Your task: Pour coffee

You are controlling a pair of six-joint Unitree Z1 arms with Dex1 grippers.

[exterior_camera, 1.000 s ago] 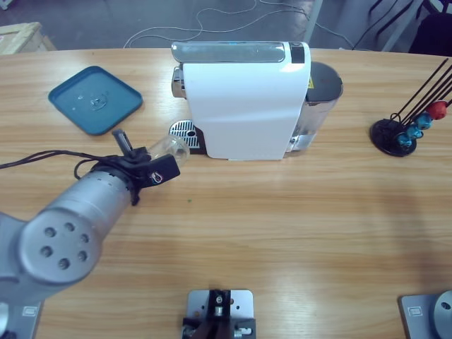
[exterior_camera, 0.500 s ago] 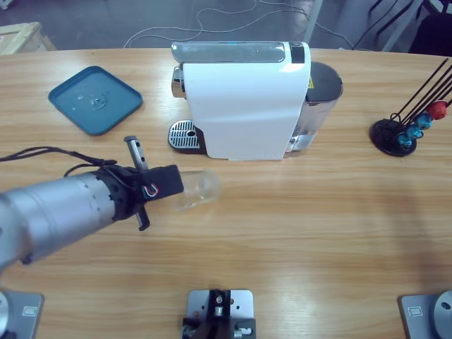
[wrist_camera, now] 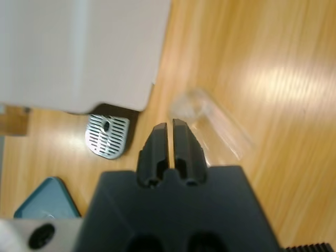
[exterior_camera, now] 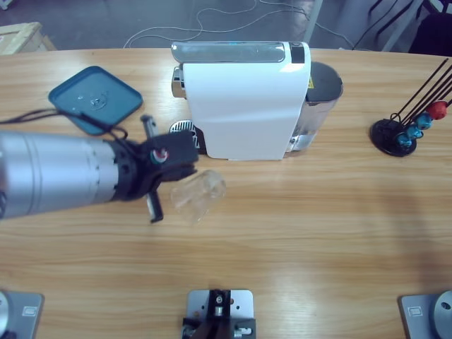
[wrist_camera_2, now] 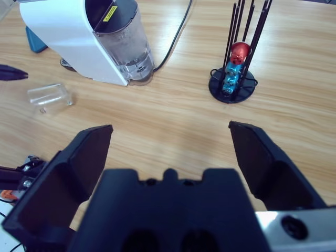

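A small clear glass tumbler (exterior_camera: 198, 195) lies on its side on the wooden table in front of the white coffee machine (exterior_camera: 244, 99). It looks empty, and no coffee is in view. My left gripper (exterior_camera: 187, 154) hovers just behind the glass, near the machine's drip grille (wrist_camera: 107, 136). Its jaws are shut with nothing between them, and the tumbler (wrist_camera: 215, 126) rests just to their right, apart from them. My right gripper (wrist_camera_2: 170, 127) hangs wide open above the table, far from the tumbler (wrist_camera_2: 50, 98), and does not appear in the high view.
A blue square tray (exterior_camera: 95, 99) sits at the back left. A black capsule stand (exterior_camera: 399, 134) with red and blue capsules is at the far right. The machine's water tank (wrist_camera_2: 126, 39) and cable are at its right side.
The left arm carried the glass away from the drip grille toward the front, then swung back toward the machine. The glass now lies on the table, free of the jaws.
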